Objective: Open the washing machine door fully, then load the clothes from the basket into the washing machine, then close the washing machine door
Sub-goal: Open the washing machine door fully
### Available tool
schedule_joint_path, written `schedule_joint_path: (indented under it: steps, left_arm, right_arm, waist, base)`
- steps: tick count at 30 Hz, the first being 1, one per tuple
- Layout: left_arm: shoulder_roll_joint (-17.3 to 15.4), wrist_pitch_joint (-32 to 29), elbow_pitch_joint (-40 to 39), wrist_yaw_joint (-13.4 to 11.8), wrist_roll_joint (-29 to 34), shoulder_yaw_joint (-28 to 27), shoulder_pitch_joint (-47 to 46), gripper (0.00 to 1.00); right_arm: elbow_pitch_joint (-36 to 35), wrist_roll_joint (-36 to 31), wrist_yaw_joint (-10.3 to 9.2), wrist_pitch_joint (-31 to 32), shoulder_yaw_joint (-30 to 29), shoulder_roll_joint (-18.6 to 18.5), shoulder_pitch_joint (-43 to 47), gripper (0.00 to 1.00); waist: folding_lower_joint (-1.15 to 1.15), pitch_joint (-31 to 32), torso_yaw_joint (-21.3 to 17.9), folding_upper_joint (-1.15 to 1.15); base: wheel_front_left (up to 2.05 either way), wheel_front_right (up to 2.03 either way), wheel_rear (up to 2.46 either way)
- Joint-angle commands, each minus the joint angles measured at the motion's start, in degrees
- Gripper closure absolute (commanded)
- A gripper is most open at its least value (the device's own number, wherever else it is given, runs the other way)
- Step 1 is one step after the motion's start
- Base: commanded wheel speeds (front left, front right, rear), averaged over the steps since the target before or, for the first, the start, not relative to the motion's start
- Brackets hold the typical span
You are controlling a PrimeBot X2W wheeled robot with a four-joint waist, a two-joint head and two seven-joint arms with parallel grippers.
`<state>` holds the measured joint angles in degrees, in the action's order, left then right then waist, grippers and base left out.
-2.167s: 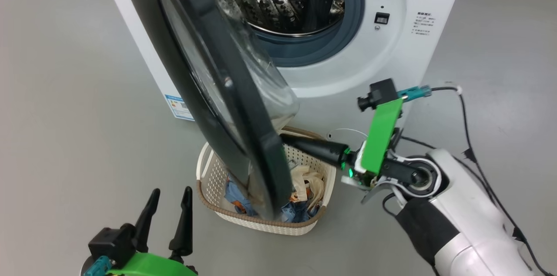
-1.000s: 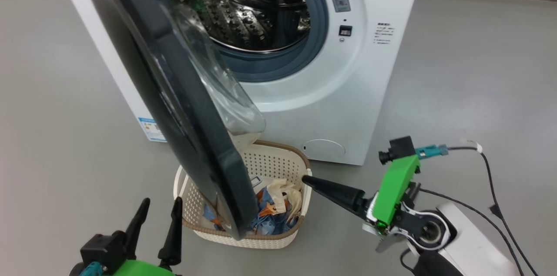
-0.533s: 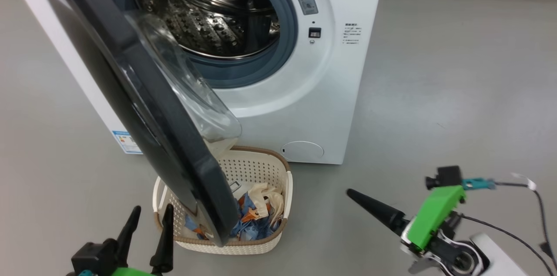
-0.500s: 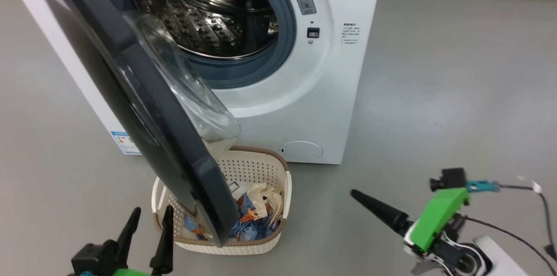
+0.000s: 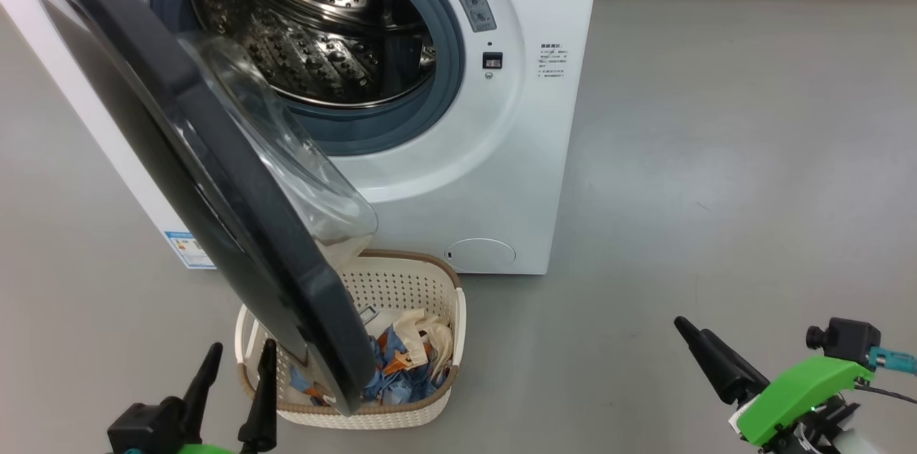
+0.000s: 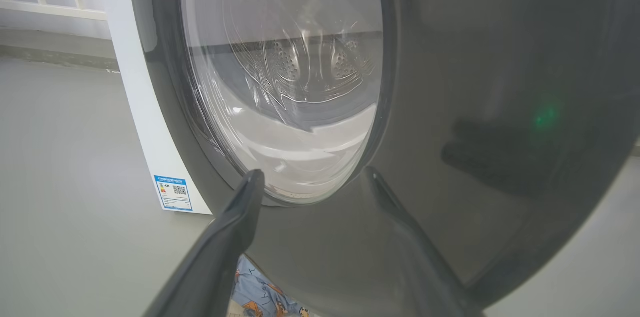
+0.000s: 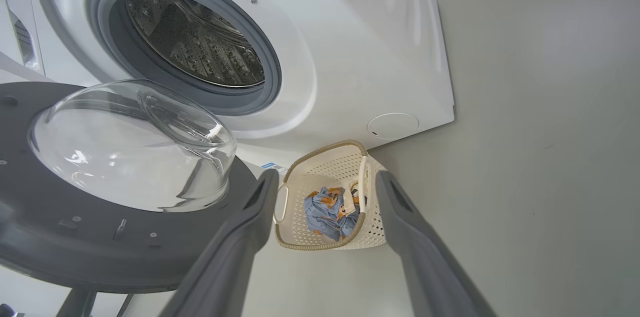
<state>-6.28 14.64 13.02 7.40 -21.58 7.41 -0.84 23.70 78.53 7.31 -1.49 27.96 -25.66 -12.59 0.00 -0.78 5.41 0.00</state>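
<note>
Well, left claw (image 5: 242,345) and right claw (image 5: 692,327) gape empty; washing machine door (image 5: 243,239) overhangs the basket (image 5: 372,419), probably needs pushing wider.

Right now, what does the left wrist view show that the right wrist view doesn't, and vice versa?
Left wrist view, not right: the washing machine door's glossy outer face up close, and white bars behind. Right wrist view, not left: the door's inner side with its bulging glass bowl, a clear look into the steel drum, the whole basket, the round cap. Both: the door, blue printed clothes, the white washing machine, the grey floor.
</note>
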Motion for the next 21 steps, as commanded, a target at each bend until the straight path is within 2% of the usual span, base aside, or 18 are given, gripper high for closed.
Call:
schedule_joint_path:
  steps: [1,8,13,15,21]
  left_arm:
    - [-0.9,0.4,-1.6,0.1,0.3,-2.1,-0.5,0.0]
    - [-0.9,0.4,-1.6,0.1,0.3,-2.2,-0.3,0.0]
    - [-1.0,0.4,-1.5,0.1,0.2,-2.2,-0.1,0.0]
    - [-1.1,0.4,-1.6,0.1,0.1,-2.4,0.0,0.0]
    - [-1.0,0.4,-2.0,0.1,0.2,-2.7,0.0,0.0]
  right_arm:
    - [-1.2,-0.7,0.18,-1.9,1.3,-1.5,0.4,0.0]
    - [0.0,-3.3,0.18,-10.7,5.2,-5.1,0.7,0.0]
    - [1.1,-8.1,0.18,-13.4,5.9,-6.9,0.4,0.0]
    - [1.2,-13.0,0.18,-13.5,2.6,-6.8,0.3,0.0]
    - [-1.8,-27.2,0.18,-13.5,-9.1,-2.7,5.2,0.0]
  waist:
    - [0.0,0.0,-0.1,0.0]
    - [0.0,0.1,-0.3,0.0]
    - [0.0,0.4,-0.2,0.0]
    - [0.0,0.5,-0.3,0.0]
    - [0.0,0.4,-0.2,0.0]
  base:
    - [0.0,0.0,0.0]
    - [0.0,0.0,0.0]
    - [0.0,0.0,0.0]
    - [0.0,0.0,0.0]
    - [0.0,0.0,0.0]
